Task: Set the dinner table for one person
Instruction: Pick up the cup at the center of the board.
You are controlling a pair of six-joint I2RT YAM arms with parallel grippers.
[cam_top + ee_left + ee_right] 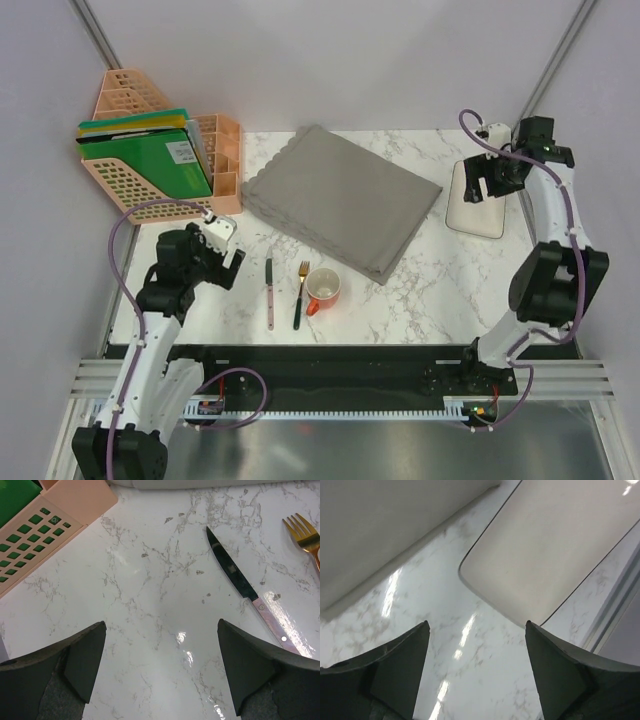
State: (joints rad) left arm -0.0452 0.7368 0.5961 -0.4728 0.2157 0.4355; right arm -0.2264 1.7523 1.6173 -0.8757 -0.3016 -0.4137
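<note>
The dinner table [440,270] is white marble with grey veins. A grey scallop-edged placemat [340,200] lies at its back middle, turned at an angle. A white rectangular plate [478,205] rests at the right, and my right gripper [483,182] hovers over its near-left corner, open and empty. In the right wrist view the plate [555,550] lies just beyond the open right gripper [476,630]. A knife [269,292], a gold fork [300,293] and an orange mug [323,290] sit near the front. My left gripper [225,245] is open, left of the knife [235,577].
A peach desk organizer [150,160] with green folders stands at the back left; its perforated side [45,525] lies close ahead of the left gripper [161,625]. The fork [305,537] lies right of the knife. Grey walls close off the back and both sides.
</note>
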